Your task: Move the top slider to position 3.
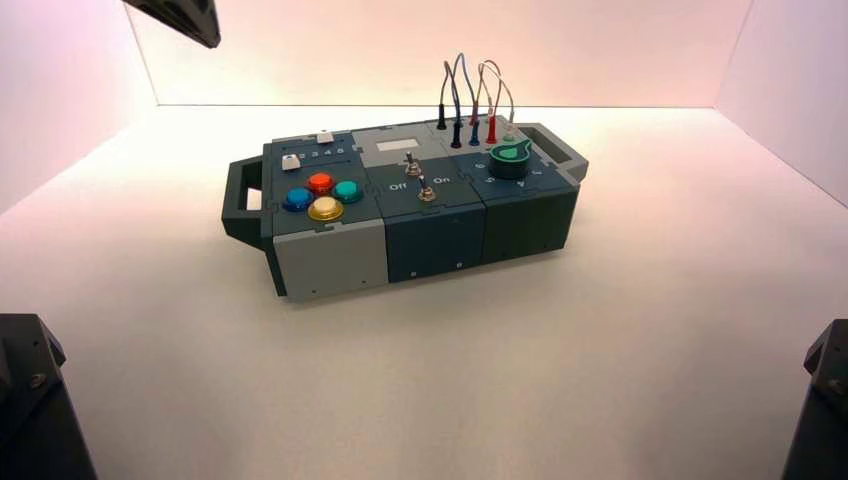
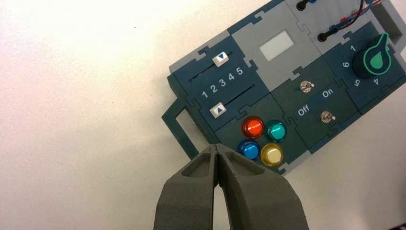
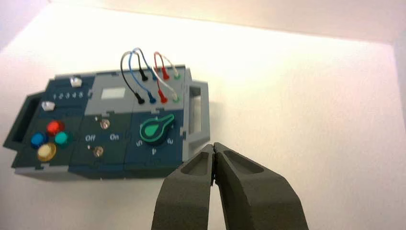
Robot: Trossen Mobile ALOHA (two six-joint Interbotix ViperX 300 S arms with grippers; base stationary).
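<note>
Top slider at numeral 4

Top slider, white rectangular knob with blue triangle (image 2: 220, 59): on the box's far left panel, level with 4, one mark past pale printed numeral 3 (image 2: 222, 83).
Left gripper, black, tapered (image 2: 215, 147): hung raised at left, fingers closed together, empty.
Right gripper, black (image 3: 214, 147): idled apart from the box, fingers closed, empty.

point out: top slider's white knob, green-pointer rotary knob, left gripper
Top slider (image 2: 220, 59): left wrist view, white knob's face.
Rotary knob (image 3: 151, 130): right wrist view, green marking on top.
Left gripper (image 2: 216, 146): left wrist view, between its fingertips.
</note>
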